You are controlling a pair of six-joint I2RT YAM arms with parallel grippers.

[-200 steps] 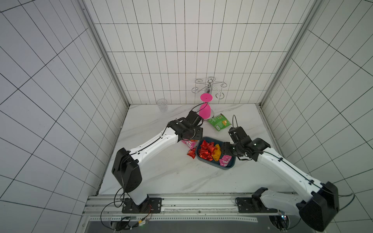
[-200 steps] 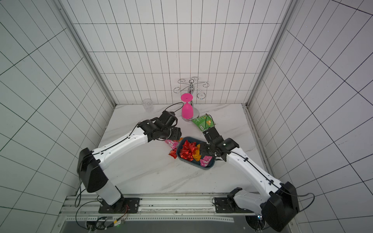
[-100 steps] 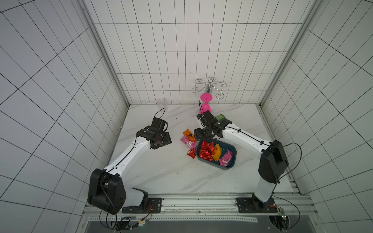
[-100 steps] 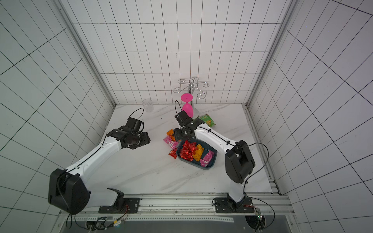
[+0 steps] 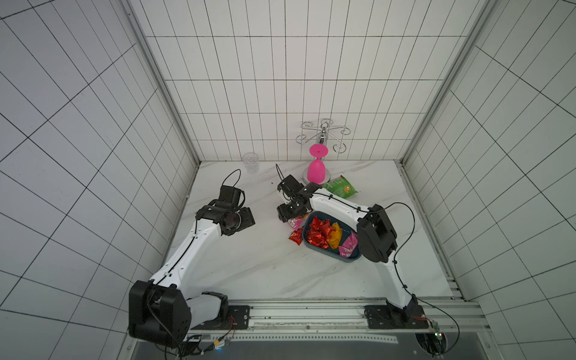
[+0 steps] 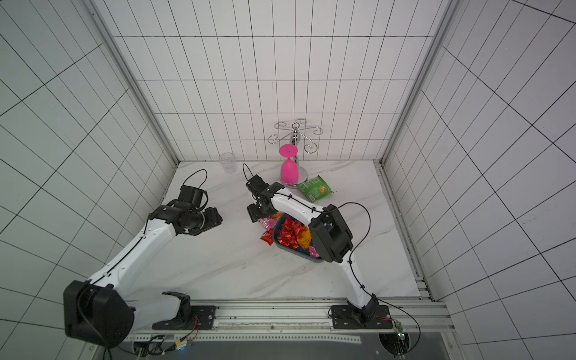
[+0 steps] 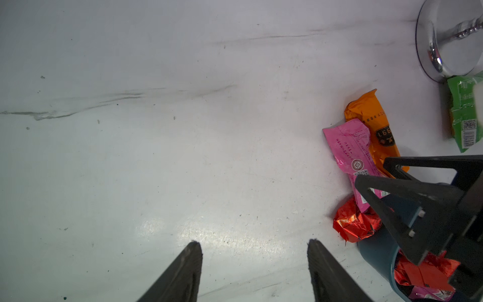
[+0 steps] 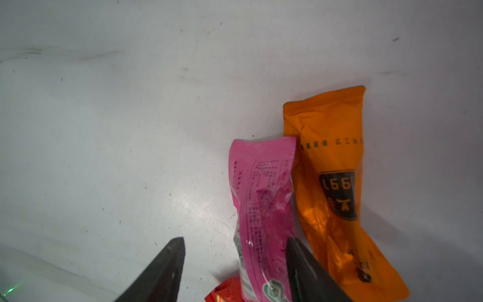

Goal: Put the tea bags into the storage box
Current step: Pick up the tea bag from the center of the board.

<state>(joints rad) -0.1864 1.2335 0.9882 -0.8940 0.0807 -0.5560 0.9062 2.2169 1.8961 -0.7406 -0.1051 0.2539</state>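
Your right gripper [image 8: 235,239] hung spread over the pink tea bag [image 8: 261,196], ten o'clock of the storage box [image 5: 350,258]; your left gripper [image 7: 254,243] gaped empty.

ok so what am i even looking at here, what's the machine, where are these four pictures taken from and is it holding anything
It is a robot: two white arms fixed to a rail at the edge of the table, each ending in a two-fingered gripper. Both top views look down on the whole scene from above. The other two pictures come from cameras on the wrists, looking out along the fingers.

The left gripper is open over bare table. The right gripper is open too, above a pink sachet that lies beside an orange sachet. A red sachet lies against the box, which holds more tea bags. Nothing is held.

At the back are a glass, a pink goblet and a green packet.
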